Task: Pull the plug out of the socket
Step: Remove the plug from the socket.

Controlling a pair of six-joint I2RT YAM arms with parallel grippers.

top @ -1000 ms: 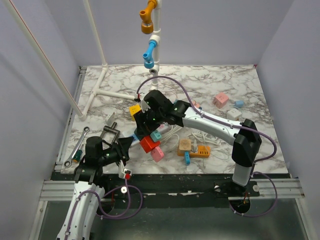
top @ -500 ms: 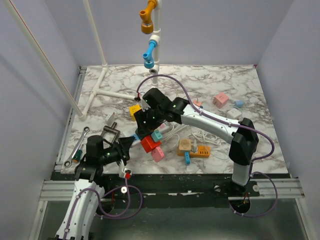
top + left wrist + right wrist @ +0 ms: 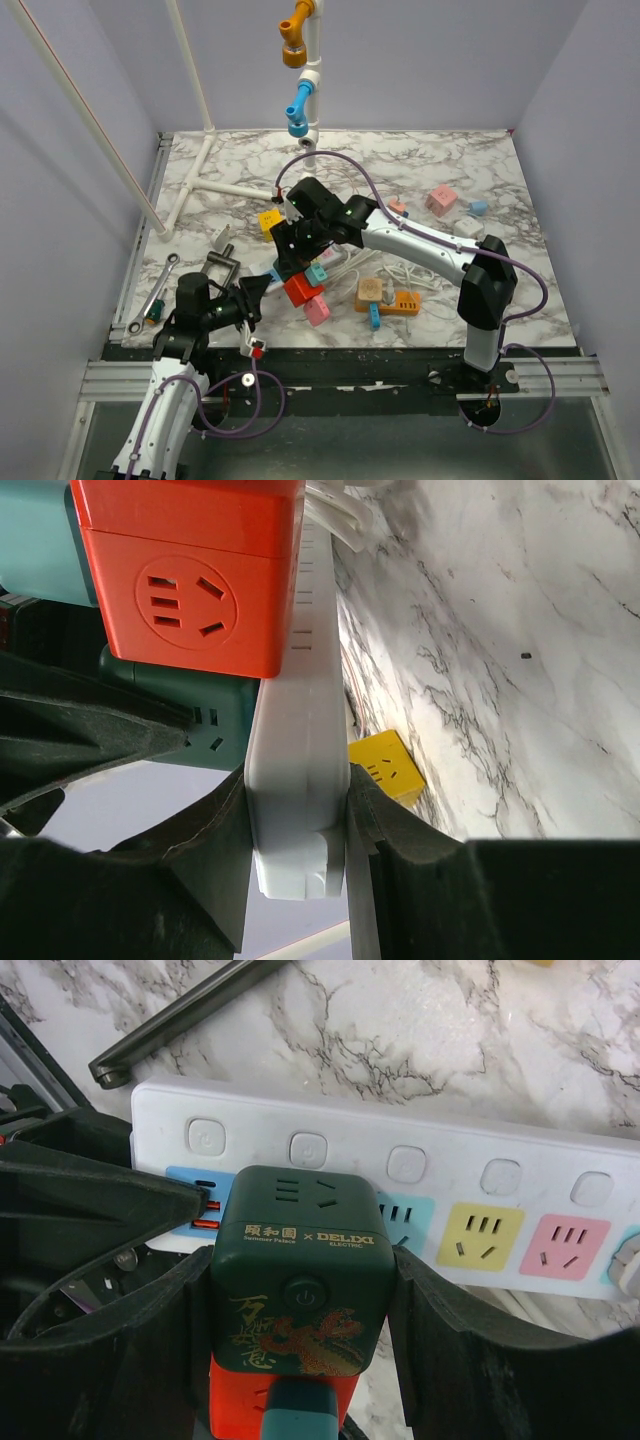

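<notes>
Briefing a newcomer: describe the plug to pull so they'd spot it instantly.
On the marble table, find the long white power strip. At its blue end the right gripper clamps a dark green cube; unlike the red cube against it, it bears a gold dragon.

Right gripper (image 3: 300, 1285): fingers pressed on both sides of dark green cube plug (image 3: 300, 1245), DELIXI lettering on its face. White power strip (image 3: 450, 1160) behind plug; yellow outlet (image 3: 485, 1237) and pink outlet (image 3: 571, 1245) right of plug. Red cube (image 3: 232, 1412) just below plug.

Right hand (image 3: 291, 252) has hardly moved.
</notes>
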